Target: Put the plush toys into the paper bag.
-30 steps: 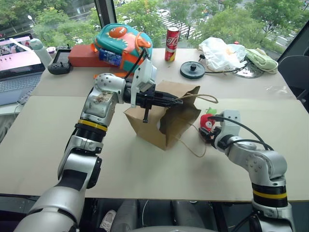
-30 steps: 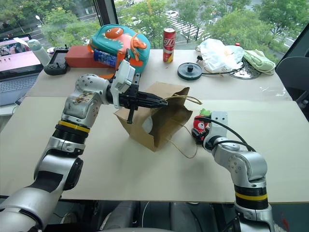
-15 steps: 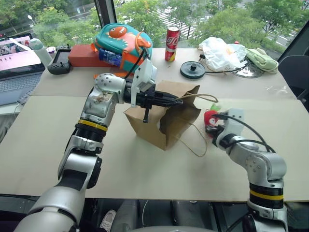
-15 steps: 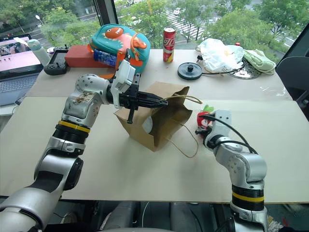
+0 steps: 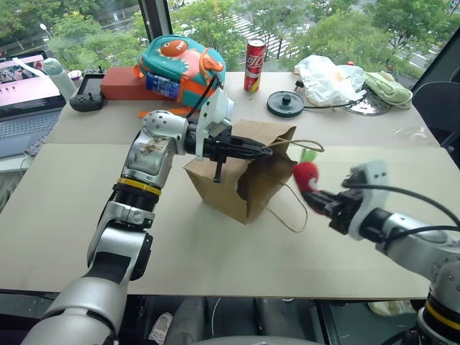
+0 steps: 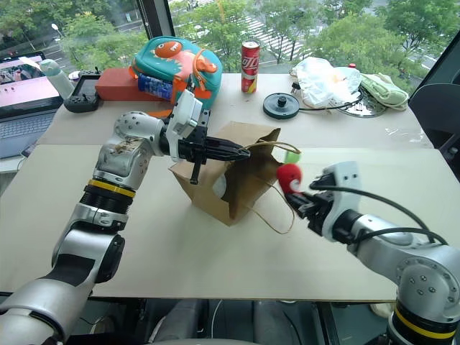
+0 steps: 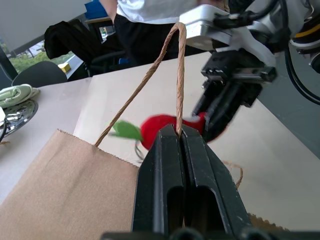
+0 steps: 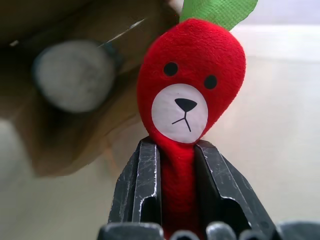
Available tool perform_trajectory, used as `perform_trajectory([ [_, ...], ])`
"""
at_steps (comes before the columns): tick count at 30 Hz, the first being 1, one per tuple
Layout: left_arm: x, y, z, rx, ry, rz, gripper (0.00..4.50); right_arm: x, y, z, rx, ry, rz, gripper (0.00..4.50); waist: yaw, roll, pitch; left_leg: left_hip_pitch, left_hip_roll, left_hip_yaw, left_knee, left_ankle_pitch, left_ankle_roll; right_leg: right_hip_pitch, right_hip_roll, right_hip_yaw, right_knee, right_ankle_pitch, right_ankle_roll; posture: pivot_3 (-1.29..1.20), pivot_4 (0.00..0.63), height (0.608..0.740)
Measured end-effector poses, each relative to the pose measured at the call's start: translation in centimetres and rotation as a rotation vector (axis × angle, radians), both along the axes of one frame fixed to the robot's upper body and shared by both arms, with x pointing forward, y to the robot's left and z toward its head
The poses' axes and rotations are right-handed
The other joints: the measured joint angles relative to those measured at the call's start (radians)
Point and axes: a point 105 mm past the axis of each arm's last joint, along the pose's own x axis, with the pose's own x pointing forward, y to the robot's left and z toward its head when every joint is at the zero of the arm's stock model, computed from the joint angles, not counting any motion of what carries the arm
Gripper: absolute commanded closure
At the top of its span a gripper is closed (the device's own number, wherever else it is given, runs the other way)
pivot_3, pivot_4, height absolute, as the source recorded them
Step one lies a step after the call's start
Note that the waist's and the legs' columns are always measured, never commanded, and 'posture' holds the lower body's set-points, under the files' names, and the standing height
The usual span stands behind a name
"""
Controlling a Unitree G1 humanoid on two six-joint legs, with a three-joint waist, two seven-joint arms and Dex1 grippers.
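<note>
Red plush toy clamped in raised right end effector.

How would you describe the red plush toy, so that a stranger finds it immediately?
Find the brown paper bag standing mid-table. Just beside its open mouth, the right hand holds the red plush toy above the table. It alone is bright red with a green leaf and a small white face.

Showing now: two plush toys, one red and one pale grey; one paper bag; one backpack; one can.

Red, green-leafed plush toy; brown paper bag.
</note>
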Motion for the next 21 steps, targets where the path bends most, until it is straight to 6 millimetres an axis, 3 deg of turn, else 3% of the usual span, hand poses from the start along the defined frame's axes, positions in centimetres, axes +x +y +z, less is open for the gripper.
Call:
perform_trajectory([
  [3, 0.0, -0.1, 0.0, -0.001, 0.0, -0.003, 4.5, 1.1, 2.5, 0.5, 0.025, -0.014, 0.046, 3.5, 0.0, 0.0, 0.0, 0.0, 0.0, 0.0, 0.0, 0.0, 0.0, 0.0, 0.0, 0.0, 0.0, 0.0, 0.0, 0.0, 0.15, 0.74],
  [12, 0.0, 0.0, 0.0, 0.002, -0.003, 0.001, 4.5, 4.8, 7.4, 1.0, 0.017, -0.013, 0.058, 3.5, 0.005, 0.0, 0.0, -0.002, -0.001, -0.001, -0.001, 0.0, 0.0, -0.002, -0.001, -0.001, 0.0, 0.0, 0.0, 0.0, 0.15, 0.74],
  [20, 0.2, 0.3, -0.1, 0.012, -0.002, 0.015, 4.5, 6.8, 10.2, 1.7, 0.075, -0.033, -0.01, 3.5, 0.003, 0.001, 0.0, -0.001, -0.001, -0.001, -0.001, 0.0, 0.0, -0.002, -0.001, -0.001, 0.001, 0.0, 0.0, 0.0, 0.15, 0.74],
  [21, 0.2, 0.4, -0.1, 0.014, -0.001, 0.017, 4.5, 7.0, 10.4, 1.7, 0.087, -0.036, -0.025, 2.97, 0.003, 0.001, 0.0, -0.001, -0.001, -0.001, -0.001, 0.0, 0.0, -0.002, -0.001, -0.001, 0.001, 0.0, 0.0, 0.0, 0.15, 0.74],
])
